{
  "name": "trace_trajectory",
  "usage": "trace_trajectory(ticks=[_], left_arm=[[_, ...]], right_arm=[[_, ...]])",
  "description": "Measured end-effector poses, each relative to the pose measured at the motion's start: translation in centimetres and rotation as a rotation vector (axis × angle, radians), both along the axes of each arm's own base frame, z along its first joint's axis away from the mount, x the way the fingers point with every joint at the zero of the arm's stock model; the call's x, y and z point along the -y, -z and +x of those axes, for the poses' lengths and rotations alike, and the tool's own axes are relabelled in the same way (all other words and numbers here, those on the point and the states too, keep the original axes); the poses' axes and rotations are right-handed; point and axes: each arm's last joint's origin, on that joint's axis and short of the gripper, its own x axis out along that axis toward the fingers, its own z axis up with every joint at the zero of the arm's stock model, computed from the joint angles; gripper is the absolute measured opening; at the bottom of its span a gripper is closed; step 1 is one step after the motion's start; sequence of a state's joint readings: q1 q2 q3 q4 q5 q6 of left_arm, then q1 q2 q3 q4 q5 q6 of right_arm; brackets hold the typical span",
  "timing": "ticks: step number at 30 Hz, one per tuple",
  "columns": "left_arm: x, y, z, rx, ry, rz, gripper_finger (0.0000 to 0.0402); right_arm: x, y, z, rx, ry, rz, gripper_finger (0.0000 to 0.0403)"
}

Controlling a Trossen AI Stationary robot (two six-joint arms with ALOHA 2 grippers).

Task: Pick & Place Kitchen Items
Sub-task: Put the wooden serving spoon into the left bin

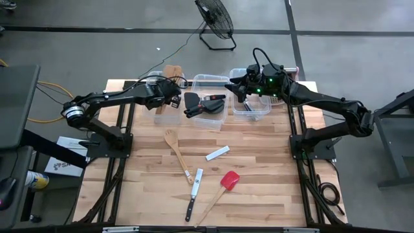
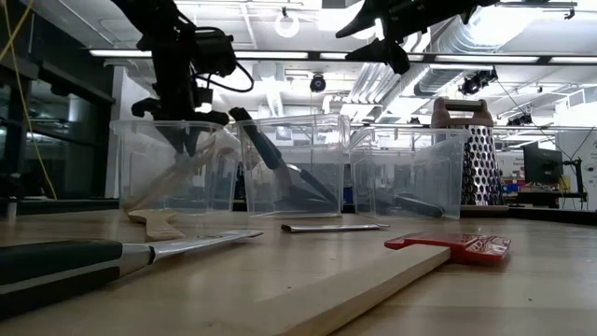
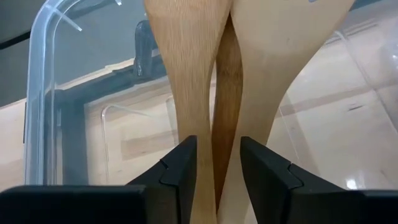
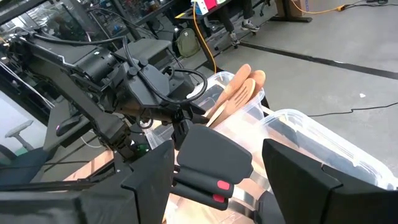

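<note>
Wooden spoons [image 3: 205, 81] stand in your left bin [image 1: 167, 110]; your left end effector [image 3: 217, 171] straddles them, fingers slightly apart. Your right end effector [image 4: 217, 168] hovers open over the bins.

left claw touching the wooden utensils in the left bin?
Cannot tell. The left wrist view shows the left claw straddling the wooden utensil handles inside the left bin, but neither contact nor a gap is plain at the fingers.
</note>
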State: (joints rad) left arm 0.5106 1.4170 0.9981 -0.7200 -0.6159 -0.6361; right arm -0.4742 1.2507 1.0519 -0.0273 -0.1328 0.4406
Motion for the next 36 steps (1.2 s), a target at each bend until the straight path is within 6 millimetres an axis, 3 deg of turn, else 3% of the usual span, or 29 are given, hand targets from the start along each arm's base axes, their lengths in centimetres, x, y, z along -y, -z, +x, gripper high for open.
trace_trajectory(ticks=[8,18,25,36], left_arm=[[0.0,-1.5,0.0,-0.030,0.002,-0.015,0.0125],[0.0,-3.9,-0.1,-0.040,-0.013,-0.027,0.0209],[0.3,-6.5,-0.5,-0.012,-0.052,-0.033,0.0214],[4.0,-10.0,-2.0,0.246,-0.120,-0.008,0.0213]], right_arm=[[0.0,0.0,0.0,0.000,-0.004,0.000,0.0235],[-0.1,0.0,0.0,0.001,-0.031,0.006,0.0235],[-0.1,0.2,0.0,-0.016,-0.035,0.016,0.0235],[0.0,0.2,-0.1,-0.010,-0.092,0.032,0.0235]])
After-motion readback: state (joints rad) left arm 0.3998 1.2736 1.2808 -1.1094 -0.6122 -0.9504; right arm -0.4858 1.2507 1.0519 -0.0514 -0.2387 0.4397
